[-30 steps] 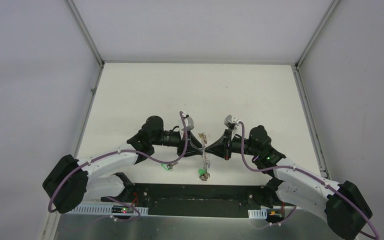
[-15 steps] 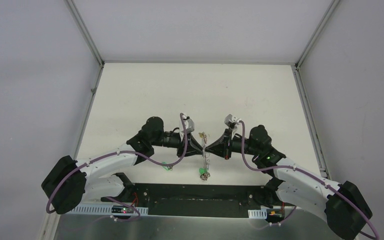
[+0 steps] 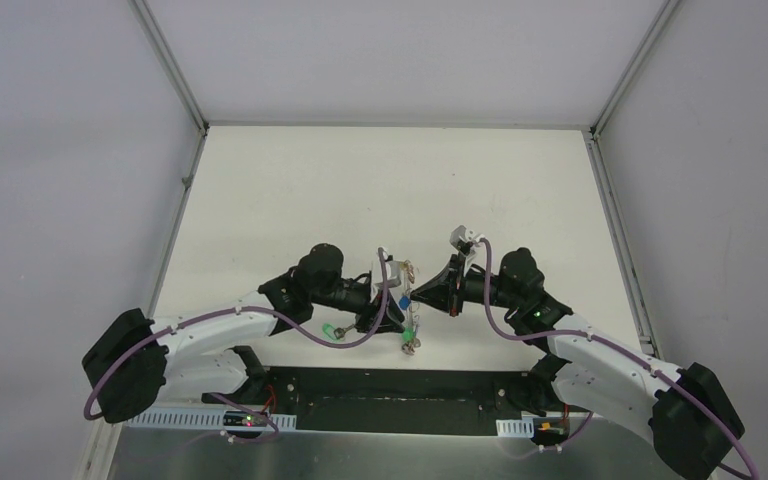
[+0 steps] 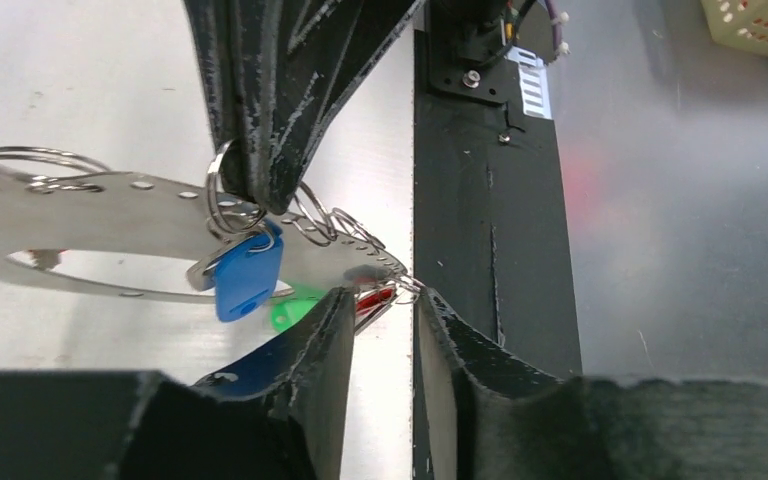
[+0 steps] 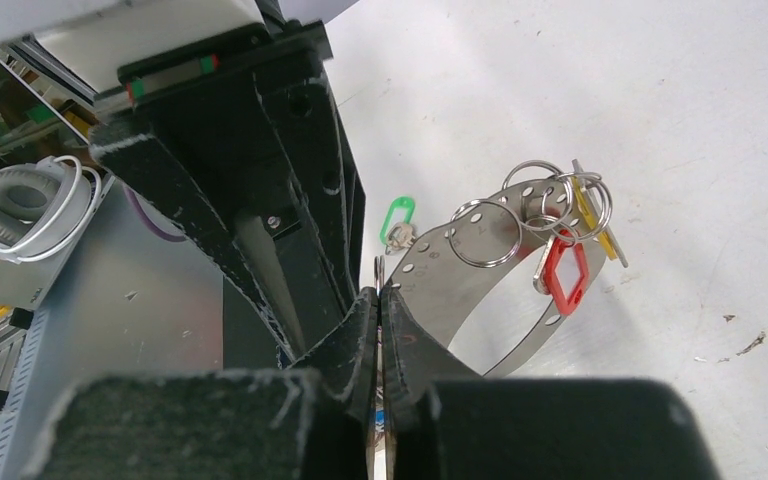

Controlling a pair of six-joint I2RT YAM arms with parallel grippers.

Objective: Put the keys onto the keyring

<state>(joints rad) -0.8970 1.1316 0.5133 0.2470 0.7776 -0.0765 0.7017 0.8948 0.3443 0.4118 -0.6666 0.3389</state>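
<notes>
Key with a green oval tag (image 3: 330,330) lies flat on the white table (image 3: 360,190), left of the keyring and apart from it.

Next toward the keyring comes the left gripper (image 4: 385,297). Its fingers (image 4: 325,340) stand a narrow gap apart. The keyring's tapered end, with a small wire ring on it, sits right at the mouth of that gap. Nothing is visibly pinched between them.

The keyring (image 4: 110,205) is not a wire hoop. It is a flat, shiny steel strip bent into a long loop and punched with a row of small holes. Several small split rings (image 5: 487,235) hang from it. In the top view it runs near to far in the slot between the two grippers.

A blue tag (image 4: 248,285) hangs from one small ring, just under the spot where the right fingers bite the strip. Whether that ring passes through a hole cannot be told. A second patch of green shows just past the strip's edge in the left wrist view, and what it belongs to is unclear. At the keyring's far end, a red tag (image 5: 563,272) and a yellow tag (image 5: 592,215) dangle together in a cluster of rings.

On the keyring's right side, the right gripper (image 5: 379,295) is clamped tight on the strip's edge, with no gap between its fingers.
</notes>
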